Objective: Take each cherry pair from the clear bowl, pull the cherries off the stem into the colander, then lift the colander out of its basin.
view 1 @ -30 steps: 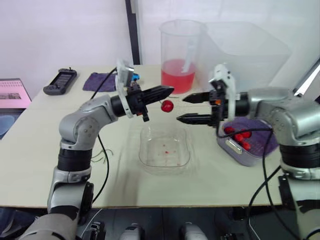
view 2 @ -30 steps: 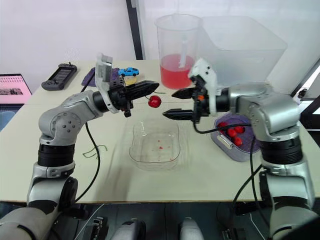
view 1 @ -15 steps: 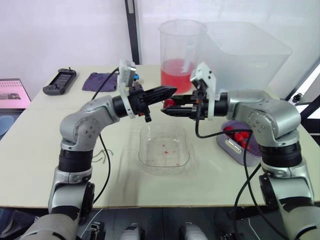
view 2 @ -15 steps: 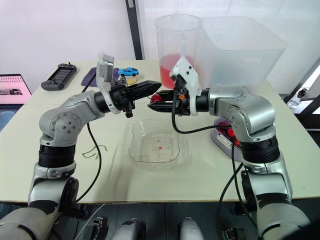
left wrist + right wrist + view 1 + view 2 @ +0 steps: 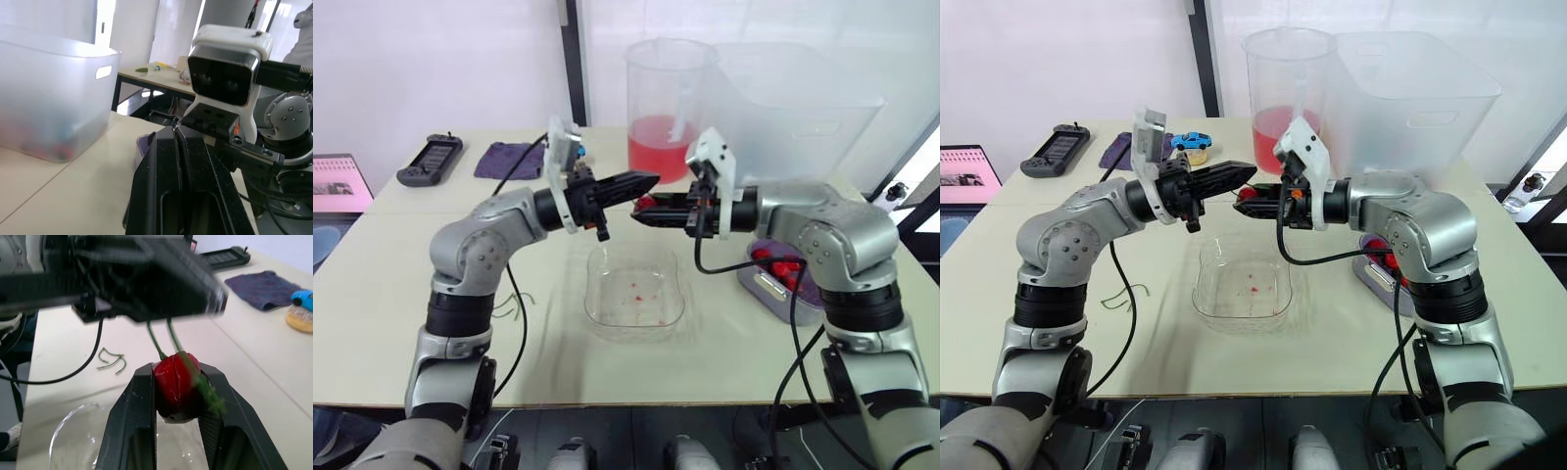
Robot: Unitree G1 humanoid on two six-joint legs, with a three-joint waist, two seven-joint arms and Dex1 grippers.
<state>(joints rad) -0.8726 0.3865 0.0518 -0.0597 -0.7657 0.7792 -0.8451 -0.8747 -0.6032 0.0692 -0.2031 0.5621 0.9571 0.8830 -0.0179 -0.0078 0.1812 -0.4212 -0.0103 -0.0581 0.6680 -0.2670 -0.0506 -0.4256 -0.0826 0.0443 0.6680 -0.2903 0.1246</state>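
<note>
Right pincer gripping cherry, left pincer pinching stem, cherries in colander

Colander: partly behind right arm
Stem: top lost in blurred left fingers
Cherry: sides covered by right fingers

On the counter sits the clear bowl; above it the left tool pinches a stem and the right tool clamps its cherry. Colander to the right, pitcher behind, cloth far left.
</note>
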